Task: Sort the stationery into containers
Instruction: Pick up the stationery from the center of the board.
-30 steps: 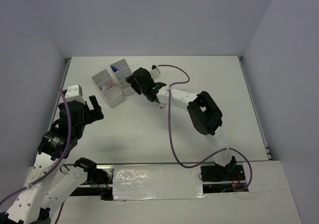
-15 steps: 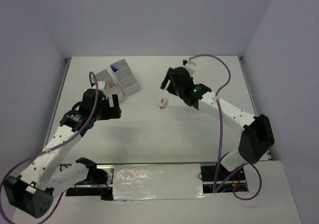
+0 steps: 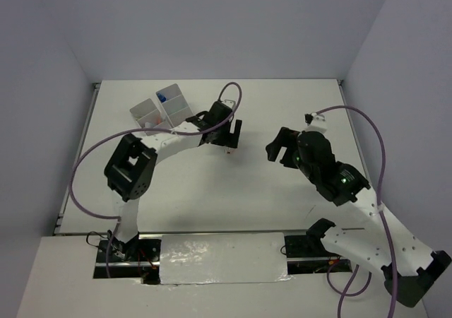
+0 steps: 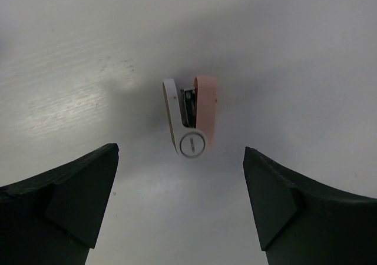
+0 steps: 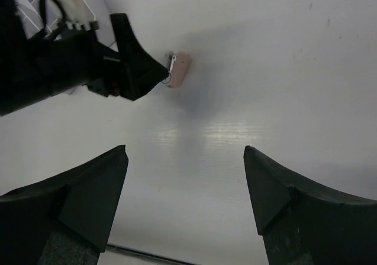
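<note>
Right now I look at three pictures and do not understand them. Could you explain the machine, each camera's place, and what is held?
Two robot arms stand at a white table; each ends in a two-finger gripper. One picture looks down from above; the other two come from cameras on the wrists, so the dark shapes below are fingers. The left gripper hangs open over a small pink-and-white item lying on the table. The right gripper, also open, is off to the side. White bins stand at the far left. Nothing is held.
</note>
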`<state>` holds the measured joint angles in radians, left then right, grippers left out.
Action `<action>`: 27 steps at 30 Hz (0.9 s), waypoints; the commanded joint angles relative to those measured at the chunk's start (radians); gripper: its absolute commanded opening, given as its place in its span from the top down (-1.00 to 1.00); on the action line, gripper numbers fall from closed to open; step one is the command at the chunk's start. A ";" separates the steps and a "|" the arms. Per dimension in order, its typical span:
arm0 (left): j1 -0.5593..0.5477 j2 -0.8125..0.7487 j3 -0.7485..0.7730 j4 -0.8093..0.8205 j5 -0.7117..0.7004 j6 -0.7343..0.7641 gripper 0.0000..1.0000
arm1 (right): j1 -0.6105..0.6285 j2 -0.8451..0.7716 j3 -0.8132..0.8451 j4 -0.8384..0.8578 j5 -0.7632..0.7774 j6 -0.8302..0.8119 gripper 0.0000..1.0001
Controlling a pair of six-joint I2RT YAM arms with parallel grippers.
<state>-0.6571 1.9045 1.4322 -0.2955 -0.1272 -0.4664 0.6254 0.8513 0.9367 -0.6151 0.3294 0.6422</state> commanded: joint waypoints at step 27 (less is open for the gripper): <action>-0.079 0.196 -0.004 0.067 -0.095 0.023 0.98 | -0.076 -0.089 -0.050 -0.054 -0.101 -0.141 -0.76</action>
<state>-0.7147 2.1242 1.5009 -0.1967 -0.2161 -0.4248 0.5690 0.7933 0.8898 -0.7097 0.2470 0.5072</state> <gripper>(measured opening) 0.443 0.876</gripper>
